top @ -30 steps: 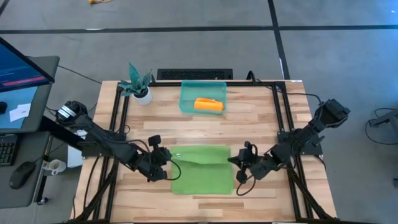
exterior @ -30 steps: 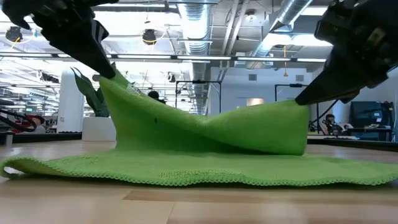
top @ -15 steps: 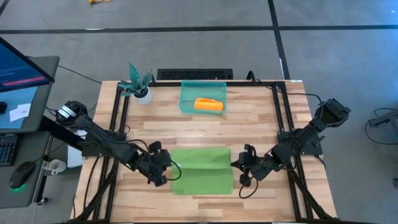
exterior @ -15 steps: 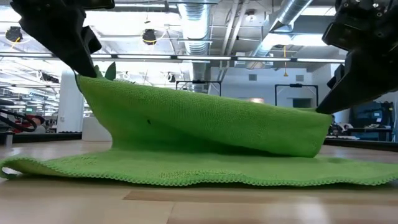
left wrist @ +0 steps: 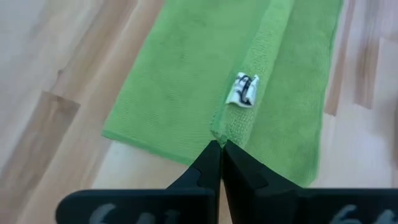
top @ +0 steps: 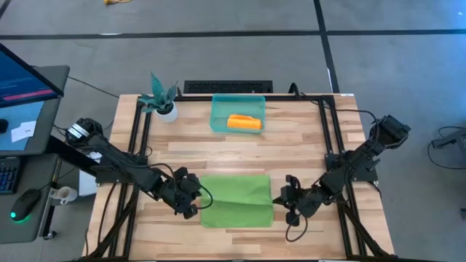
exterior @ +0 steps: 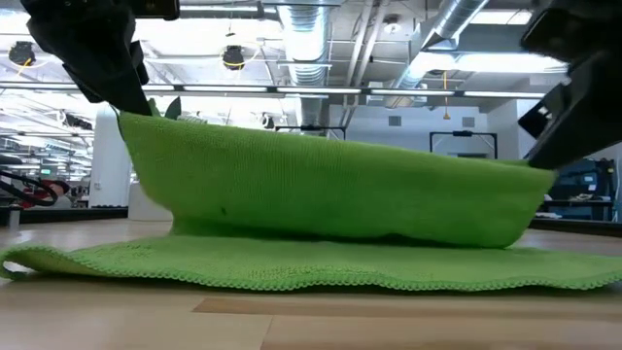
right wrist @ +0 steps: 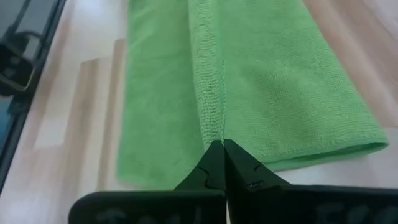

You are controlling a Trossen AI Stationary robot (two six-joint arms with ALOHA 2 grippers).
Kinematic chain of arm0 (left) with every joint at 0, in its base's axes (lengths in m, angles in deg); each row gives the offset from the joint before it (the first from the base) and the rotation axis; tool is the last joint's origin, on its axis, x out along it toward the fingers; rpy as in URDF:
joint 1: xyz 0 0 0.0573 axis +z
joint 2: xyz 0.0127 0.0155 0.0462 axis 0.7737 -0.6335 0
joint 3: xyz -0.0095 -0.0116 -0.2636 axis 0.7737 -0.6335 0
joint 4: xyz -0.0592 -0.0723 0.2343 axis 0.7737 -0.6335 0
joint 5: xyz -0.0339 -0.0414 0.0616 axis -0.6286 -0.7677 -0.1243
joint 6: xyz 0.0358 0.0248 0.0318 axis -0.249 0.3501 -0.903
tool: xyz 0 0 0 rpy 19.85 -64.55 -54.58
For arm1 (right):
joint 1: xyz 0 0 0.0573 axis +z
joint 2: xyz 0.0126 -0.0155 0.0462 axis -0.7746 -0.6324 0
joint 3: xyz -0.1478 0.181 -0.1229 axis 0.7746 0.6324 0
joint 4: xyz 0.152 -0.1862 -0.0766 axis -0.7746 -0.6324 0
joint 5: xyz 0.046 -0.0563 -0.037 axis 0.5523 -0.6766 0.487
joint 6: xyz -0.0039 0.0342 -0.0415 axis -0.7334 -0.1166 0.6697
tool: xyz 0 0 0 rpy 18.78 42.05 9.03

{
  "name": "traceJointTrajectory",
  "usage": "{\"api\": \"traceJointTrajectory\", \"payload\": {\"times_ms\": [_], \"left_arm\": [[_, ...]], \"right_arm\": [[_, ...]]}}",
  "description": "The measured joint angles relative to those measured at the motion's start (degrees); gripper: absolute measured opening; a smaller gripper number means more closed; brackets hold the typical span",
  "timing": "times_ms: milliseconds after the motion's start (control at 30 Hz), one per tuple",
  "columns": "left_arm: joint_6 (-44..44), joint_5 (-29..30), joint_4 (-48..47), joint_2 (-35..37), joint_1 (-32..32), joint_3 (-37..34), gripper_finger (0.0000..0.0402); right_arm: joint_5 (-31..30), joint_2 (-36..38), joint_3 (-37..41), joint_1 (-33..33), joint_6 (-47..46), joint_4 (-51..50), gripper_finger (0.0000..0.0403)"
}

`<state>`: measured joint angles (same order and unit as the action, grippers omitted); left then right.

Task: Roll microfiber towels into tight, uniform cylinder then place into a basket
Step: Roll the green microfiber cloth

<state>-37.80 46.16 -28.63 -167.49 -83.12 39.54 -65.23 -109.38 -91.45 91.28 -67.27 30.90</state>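
High view shows one lime green towel [top: 234,198] lying on the wooden surface [top: 291,145] near its front edge, folded over itself, its long axis running from one arm to the other. A small white label [left wrist: 245,91] sits on it. The left gripper [top: 191,201] has its fingers closed, pinching the towel's left edge; the right gripper [top: 285,201] pinches the right edge the same way. In the low view the upper layer hangs lifted between them above the flat lower layer. One orange-yellow towel [top: 244,122], rolled, lies in the teal basket [top: 218,125] at the back, pointing side to side. One potted plant [top: 162,98] stands beside the basket.
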Motion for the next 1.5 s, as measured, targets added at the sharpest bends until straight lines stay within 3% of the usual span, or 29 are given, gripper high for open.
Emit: {"api": "traceJointTrajectory", "payload": {"times_ms": [467,1000,1500], "left_arm": [[1.5,-5.6,9.2,-11.9,-0.6,0.0,0.0],[7.0,-6.0,10.3,-12.1,-5.3,0.0,0.0],[5.1,-6.1,12.8,-12.0,-5.3,0.0,0.0001]], "right_arm": [[-0.2,-0.2,-0.8,1.8,-1.5,-2.8,0.0009],[-0.1,-0.2,-0.8,3.7,-3.5,-0.9,0.0008],[2.3,-0.2,-0.8,3.7,-3.2,-1.1,0.001]]}}
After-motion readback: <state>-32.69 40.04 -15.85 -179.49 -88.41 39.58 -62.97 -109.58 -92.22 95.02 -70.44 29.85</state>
